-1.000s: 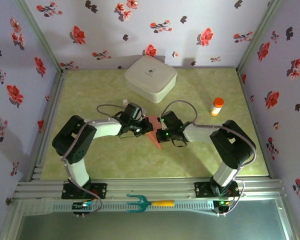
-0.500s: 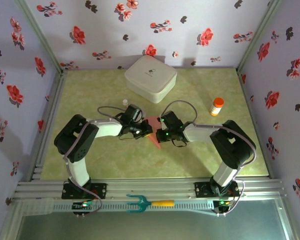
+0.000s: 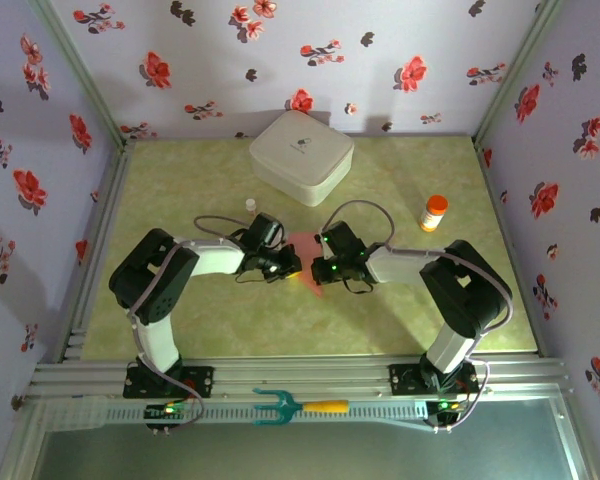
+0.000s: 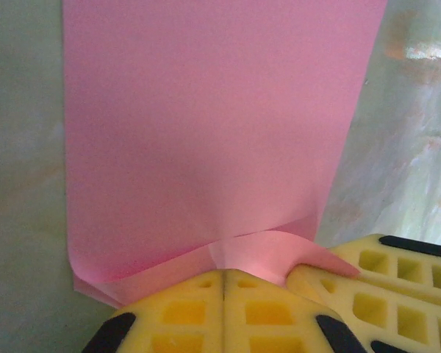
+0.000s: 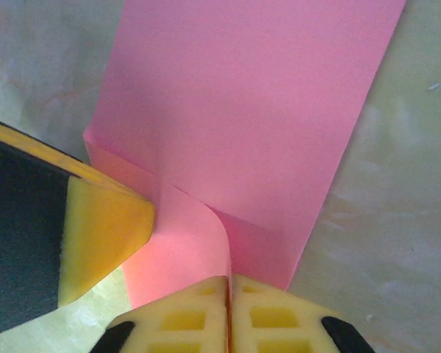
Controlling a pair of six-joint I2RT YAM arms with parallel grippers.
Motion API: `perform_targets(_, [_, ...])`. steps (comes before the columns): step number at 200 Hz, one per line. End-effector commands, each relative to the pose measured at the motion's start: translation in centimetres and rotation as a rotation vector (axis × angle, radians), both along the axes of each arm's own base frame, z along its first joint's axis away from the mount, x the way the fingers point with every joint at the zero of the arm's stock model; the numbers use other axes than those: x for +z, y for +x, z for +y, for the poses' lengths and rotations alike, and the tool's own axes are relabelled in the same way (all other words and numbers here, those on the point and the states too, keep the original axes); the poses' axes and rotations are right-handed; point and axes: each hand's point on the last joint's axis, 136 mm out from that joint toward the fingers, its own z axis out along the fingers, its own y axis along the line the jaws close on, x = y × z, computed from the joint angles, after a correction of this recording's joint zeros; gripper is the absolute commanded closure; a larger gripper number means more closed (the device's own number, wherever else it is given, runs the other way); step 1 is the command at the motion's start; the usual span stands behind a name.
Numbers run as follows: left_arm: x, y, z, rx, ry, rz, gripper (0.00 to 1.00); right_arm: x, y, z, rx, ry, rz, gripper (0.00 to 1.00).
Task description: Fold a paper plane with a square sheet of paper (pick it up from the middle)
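The pink-red square sheet of paper [image 3: 306,244] lies on the green table in the middle, between both grippers. My left gripper [image 3: 292,266] is shut on its near edge, which curls up into the jaw seam [image 4: 223,275]. My right gripper [image 3: 316,268] is shut on the same edge, and a lifted flap [image 5: 195,243] runs into its seam [image 5: 228,281]. The two grippers almost touch: the right one's yellow fingers [image 4: 386,276] show in the left wrist view, the left one's finger [image 5: 103,235] in the right wrist view. The paper plane is out of view.
A white rounded box [image 3: 301,156] stands at the back centre. An orange-capped bottle [image 3: 434,212] stands at the right, and a small white cap [image 3: 250,204] lies behind the left arm. A teal and yellow tool [image 3: 298,406] rests on the front rail.
The left gripper has crept slightly toward the front, and less pink paper shows between them. The right arm has barely moved.
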Motion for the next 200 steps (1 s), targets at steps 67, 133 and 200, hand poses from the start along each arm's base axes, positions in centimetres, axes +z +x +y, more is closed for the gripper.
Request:
perform_targets(67, [-2.3, -0.9, 1.1, -0.002, 0.064, 0.029, 1.00, 6.9, -0.5, -0.1, -0.043, 0.229, 0.132, 0.70])
perform_targets(133, [-2.1, -0.7, 1.2, 0.008, 0.058, 0.020, 1.00, 4.5, -3.3, 3.1, 0.045, 0.261, 0.267, 0.98])
perform_targets(200, [-2.0, -0.7, 1.2, 0.011, 0.055, 0.017, 1.00, 1.9, -3.3, 3.4, 0.053, 0.180, 0.305, 0.97])
